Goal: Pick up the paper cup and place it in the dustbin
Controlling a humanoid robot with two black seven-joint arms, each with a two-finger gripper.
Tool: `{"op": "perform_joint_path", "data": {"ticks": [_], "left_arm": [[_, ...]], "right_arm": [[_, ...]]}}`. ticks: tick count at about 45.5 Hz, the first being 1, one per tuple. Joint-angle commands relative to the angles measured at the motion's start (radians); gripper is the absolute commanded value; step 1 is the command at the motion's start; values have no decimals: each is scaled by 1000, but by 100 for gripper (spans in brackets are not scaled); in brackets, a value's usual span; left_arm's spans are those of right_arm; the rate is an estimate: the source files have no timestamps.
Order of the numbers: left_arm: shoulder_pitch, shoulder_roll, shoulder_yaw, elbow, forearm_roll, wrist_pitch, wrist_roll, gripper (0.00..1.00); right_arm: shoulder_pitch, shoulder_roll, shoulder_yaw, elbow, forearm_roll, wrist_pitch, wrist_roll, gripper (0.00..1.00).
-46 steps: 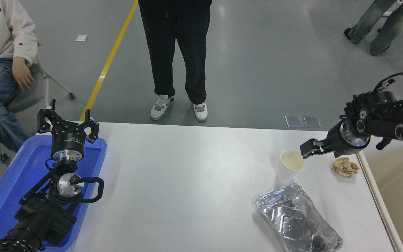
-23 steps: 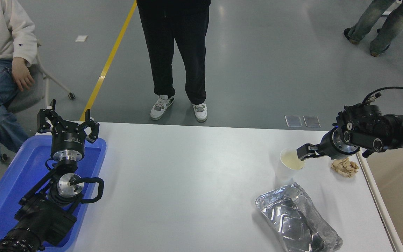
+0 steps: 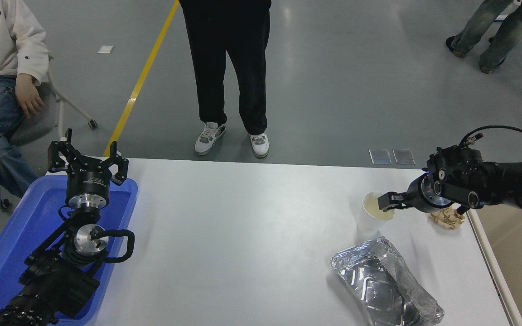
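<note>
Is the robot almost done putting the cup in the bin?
Not yet. The paper cup stands upright on the table, not lifted. The right gripper is at its rim, reaching in. Left to do: grip it, lift it, and drop it into the dustbin at the right edge.

White paper cup, upright, beside dustbin

Two black robot arms with silver metal wrist rings: the left arm ends in a black multi-fingered gripper, with a black cable looped beside a silver disc joint; a thin black cable arches over the right arm behind its black gripper.
</note>
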State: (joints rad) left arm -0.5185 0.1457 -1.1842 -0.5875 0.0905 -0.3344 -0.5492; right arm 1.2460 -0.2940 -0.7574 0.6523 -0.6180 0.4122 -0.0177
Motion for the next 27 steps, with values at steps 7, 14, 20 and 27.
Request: {"op": "perform_joint_path", "data": {"ticks": [7, 14, 20, 27], "left_arm": [[0, 0, 2, 0, 0, 0, 0, 99], [0, 0, 0, 0, 0, 0, 0, 99], [0, 0, 0, 0, 0, 0, 0, 99], [0, 0, 0, 0, 0, 0, 0, 99]], "right_arm": [[-34, 9, 3, -28, 3, -4, 5, 45], [-33, 9, 9, -28, 3, -4, 7, 24], [-30, 9, 13, -25, 3, 0, 7, 0], [-25, 9, 13, -22, 1, 3, 7, 0]]}}
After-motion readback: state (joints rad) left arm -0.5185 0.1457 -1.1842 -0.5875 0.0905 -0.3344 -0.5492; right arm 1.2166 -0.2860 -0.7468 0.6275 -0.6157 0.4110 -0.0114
